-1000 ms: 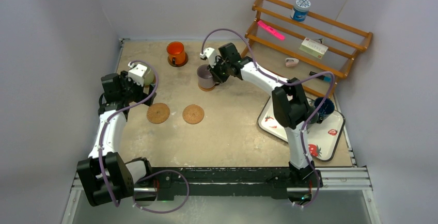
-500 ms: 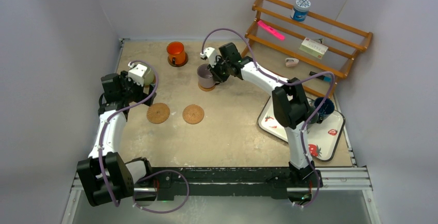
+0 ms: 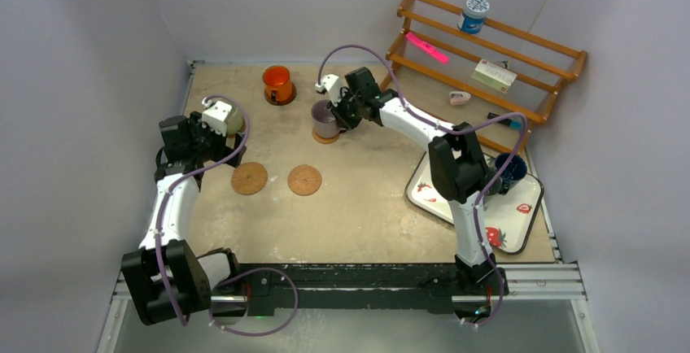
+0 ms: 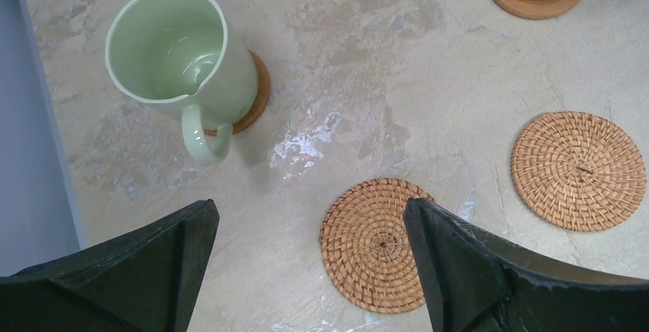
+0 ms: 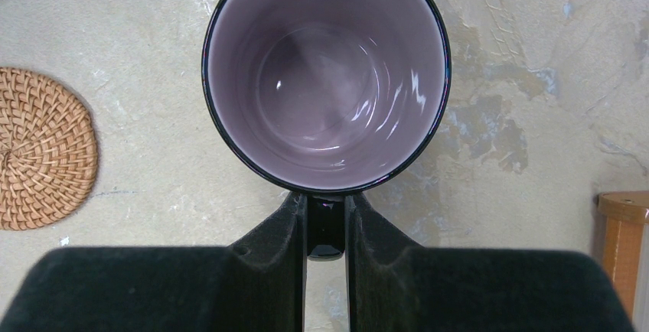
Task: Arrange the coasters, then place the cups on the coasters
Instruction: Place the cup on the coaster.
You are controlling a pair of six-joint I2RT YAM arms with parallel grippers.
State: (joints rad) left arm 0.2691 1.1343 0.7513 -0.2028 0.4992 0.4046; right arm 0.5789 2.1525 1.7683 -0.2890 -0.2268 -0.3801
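- Right gripper point(image 5: 325, 221): fingers pressed onto the handle point(image 5: 326, 232) of the purple-grey mug point(image 5: 327, 79), pinching it.
- Purple-grey mug: upright, toward the far edge of the table point(image 3: 366, 198), over a wooden coaster point(image 4: 528, 4). Contact between the two cannot be told.
- Left gripper point(image 4: 310, 208): jaws spread wide, holding nothing, above the left woven coaster point(image 4: 375, 244).
- Pale green mug point(image 4: 180, 64): upright on a brown coaster point(image 4: 259, 99), near the table's left edge.
- Right woven coaster point(image 4: 578, 170): bare, just beside the left one, mid-table.
- Orange mug point(image 3: 277, 83): near the far edge.
- Dark blue mug point(image 3: 511, 170): on the strawberry-print tray point(image 3: 521, 219), at the right edge.
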